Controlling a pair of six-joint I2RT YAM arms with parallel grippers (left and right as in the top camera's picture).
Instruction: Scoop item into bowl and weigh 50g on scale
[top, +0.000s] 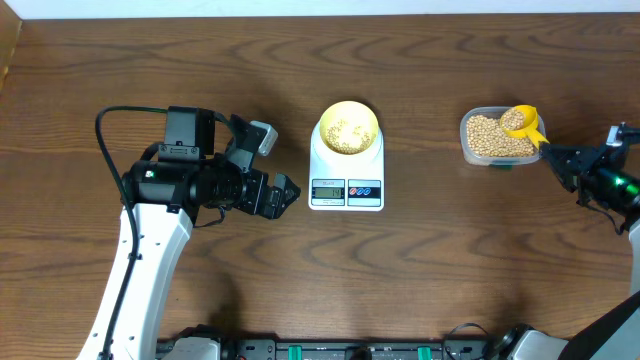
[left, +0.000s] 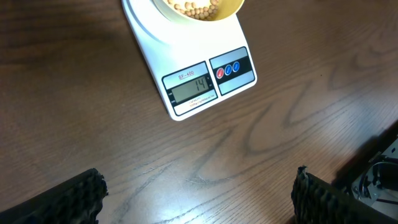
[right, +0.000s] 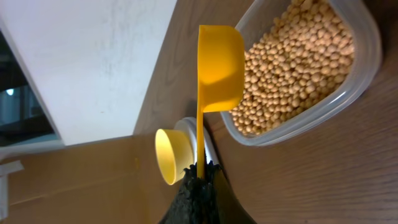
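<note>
The right end effector (right: 200, 177) is clenched on the scoop (right: 219, 59) handle, cup over the tub (right: 357, 93) of beans (right: 298, 74). The left end effector (left: 199, 205) is released (jaws wide) near the scale (top: 346, 190); the bowl (top: 347, 128) on it holds some beans.

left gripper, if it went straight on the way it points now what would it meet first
Probably the scale, at its display edge; only table lies between. Height is unclear, so if angled down the left gripper could touch the table first.
</note>
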